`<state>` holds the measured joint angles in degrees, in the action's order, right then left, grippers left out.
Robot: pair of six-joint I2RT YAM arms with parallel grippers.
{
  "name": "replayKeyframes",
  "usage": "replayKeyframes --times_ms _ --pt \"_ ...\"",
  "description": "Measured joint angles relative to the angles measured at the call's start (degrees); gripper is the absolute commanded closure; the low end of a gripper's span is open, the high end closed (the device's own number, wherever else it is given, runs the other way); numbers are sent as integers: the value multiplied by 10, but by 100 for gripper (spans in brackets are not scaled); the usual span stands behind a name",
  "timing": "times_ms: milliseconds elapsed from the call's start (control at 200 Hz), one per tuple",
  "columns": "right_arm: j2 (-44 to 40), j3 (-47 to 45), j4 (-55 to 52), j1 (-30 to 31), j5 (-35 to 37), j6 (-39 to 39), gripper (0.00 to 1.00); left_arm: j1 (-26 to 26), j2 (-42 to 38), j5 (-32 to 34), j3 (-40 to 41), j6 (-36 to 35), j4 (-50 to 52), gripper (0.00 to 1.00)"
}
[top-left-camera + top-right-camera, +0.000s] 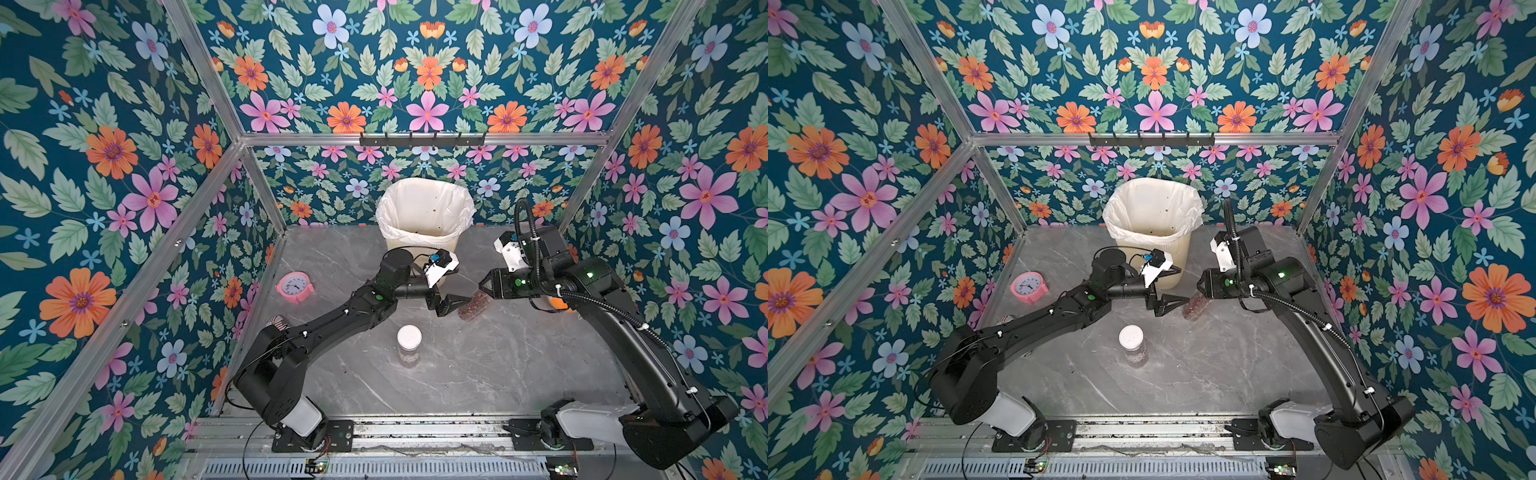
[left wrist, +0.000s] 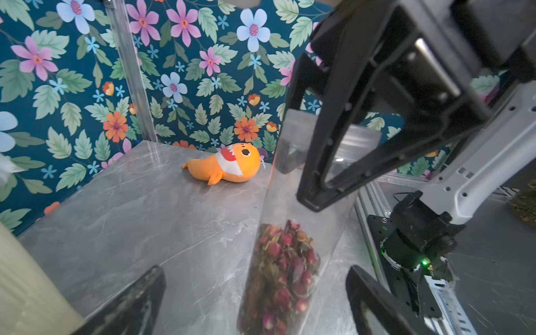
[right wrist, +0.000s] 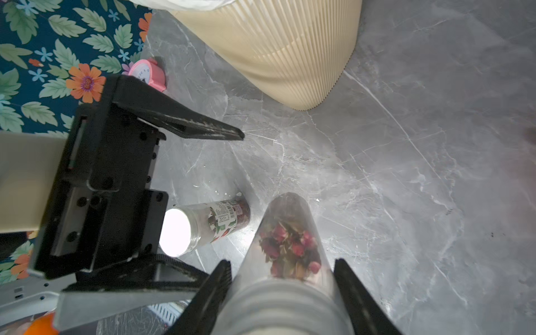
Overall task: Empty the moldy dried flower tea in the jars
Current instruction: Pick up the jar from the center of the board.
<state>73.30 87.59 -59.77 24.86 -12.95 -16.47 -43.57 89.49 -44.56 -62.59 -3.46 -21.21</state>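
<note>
My right gripper is shut on a clear jar near its ribbed translucent lid end and holds it tilted above the table. The dried flower tea, reddish buds, lies heaped in the jar's lower end. In both top views this jar hangs between the two grippers. My left gripper is open, with its fingers on either side of the jar's lower end and apart from it. A second jar with a white lid stands on the table nearer the front, also holding tea.
A cream ribbed bin with a white liner stands at the back centre, just behind the grippers. A pink alarm clock sits at the left, a striped can behind my left arm, and an orange plush toy by the right wall.
</note>
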Motion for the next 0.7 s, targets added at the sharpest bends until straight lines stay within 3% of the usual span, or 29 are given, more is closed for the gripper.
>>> replayKeyframes --times_ms 145,320,510,700 --pt "3 -3 18 0 -33 -1 54 -17 13 -5 -5 2 -6 2" --pt "-1 -21 58 0 -64 -18 54 -33 31 10 -10 2 -15 12" --pt "1 -25 80 0 -77 -29 54 -37 30 28 -8 1 -29 30" --pt "9 -24 85 -1 -78 -29 53 -37 30 29 -17 -14 -23 42"
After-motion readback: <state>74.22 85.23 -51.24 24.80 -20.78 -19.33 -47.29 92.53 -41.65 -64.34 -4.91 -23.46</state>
